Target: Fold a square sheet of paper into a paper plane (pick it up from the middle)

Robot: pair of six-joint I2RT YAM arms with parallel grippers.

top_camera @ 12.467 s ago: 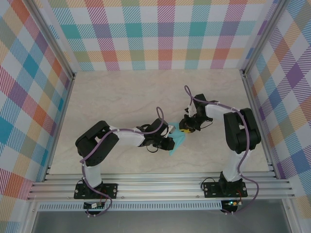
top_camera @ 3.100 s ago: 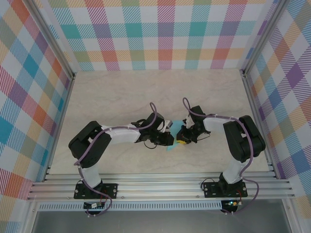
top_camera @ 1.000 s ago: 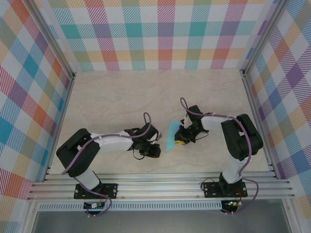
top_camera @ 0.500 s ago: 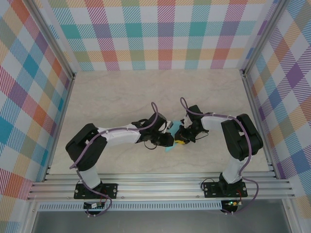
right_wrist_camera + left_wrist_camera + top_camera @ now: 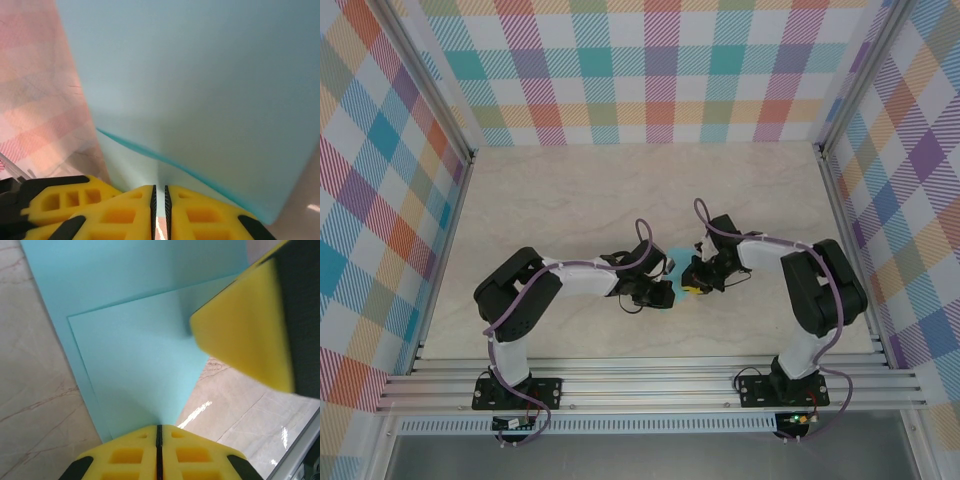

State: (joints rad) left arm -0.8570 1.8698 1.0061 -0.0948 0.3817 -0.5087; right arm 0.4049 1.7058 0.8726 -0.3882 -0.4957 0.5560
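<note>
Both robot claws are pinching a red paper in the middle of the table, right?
Not quite. The paper is light blue, not red. And only the left claw is pinching it in the middle of the table; the right claw is part open over it. The left wrist view shows the blue sheet running into the yellow pads.

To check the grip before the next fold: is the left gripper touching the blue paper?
Touching. The left wrist view shows the left gripper closed, with the edge of the blue paper pinched in the seam between its yellow fingers.
</note>
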